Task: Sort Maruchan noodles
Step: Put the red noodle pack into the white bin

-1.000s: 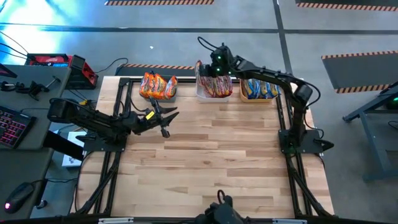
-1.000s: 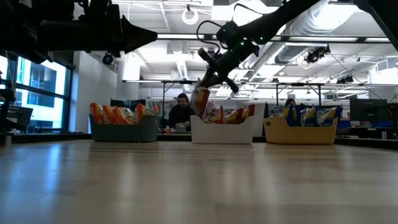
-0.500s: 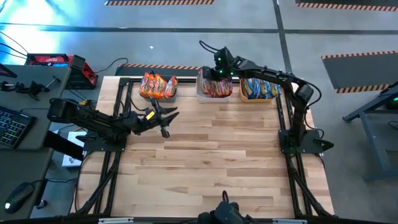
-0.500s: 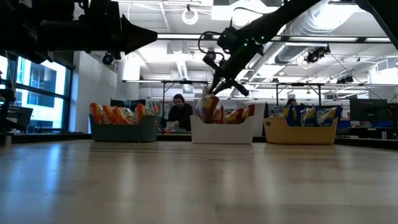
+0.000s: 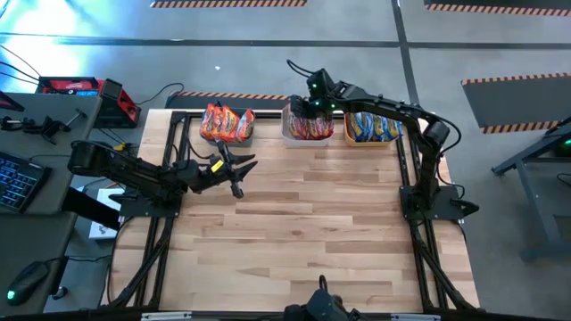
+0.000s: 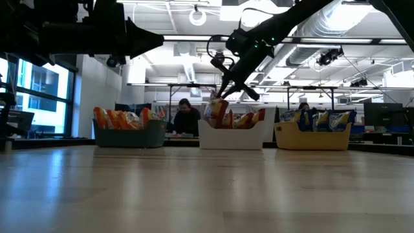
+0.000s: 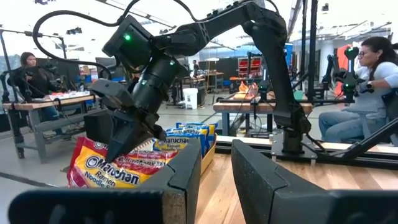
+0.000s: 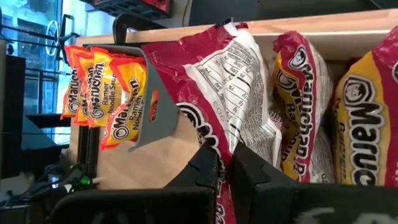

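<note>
Maruchan packets fill three bins along the table's far edge. Orange-red ones are in the dark-blue bin (image 5: pixel 227 125), white-maroon ones in the white bin (image 5: pixel 309 135), and yellow-blue ones in the orange bin (image 5: pixel 371 130). My right gripper (image 5: pixel 302 108) reaches over the left end of the white bin (image 6: pixel 233 137) and is shut on a white-maroon packet (image 8: pixel 230 93). My left gripper (image 5: pixel 238 168) hovers open above the table's left part, touching nothing. My right gripper pinches the white-maroon packet (image 6: pixel 217 111) between its two fingers by its upper edge (image 8: pixel 225 148). It comes from above, slanting down. The packet stands upright below the fingers, its lower part inside the left end of the white bin beside the other white-maroon packets.
The three bins stand side by side at the far edge. Bare wooden tabletop (image 5: pixel 312 223) stretches from them to the near edge. Black frame rails (image 5: pixel 410 178) run along both sides. People sit at desks in the room beyond (image 6: pixel 186 116).
My right gripper has moved down and slightly toward the table's right, over the white bin. The white-maroon packet, which hung at the bin's left end above the rim, now stands lower, inside the bin. My left arm has kept still.
</note>
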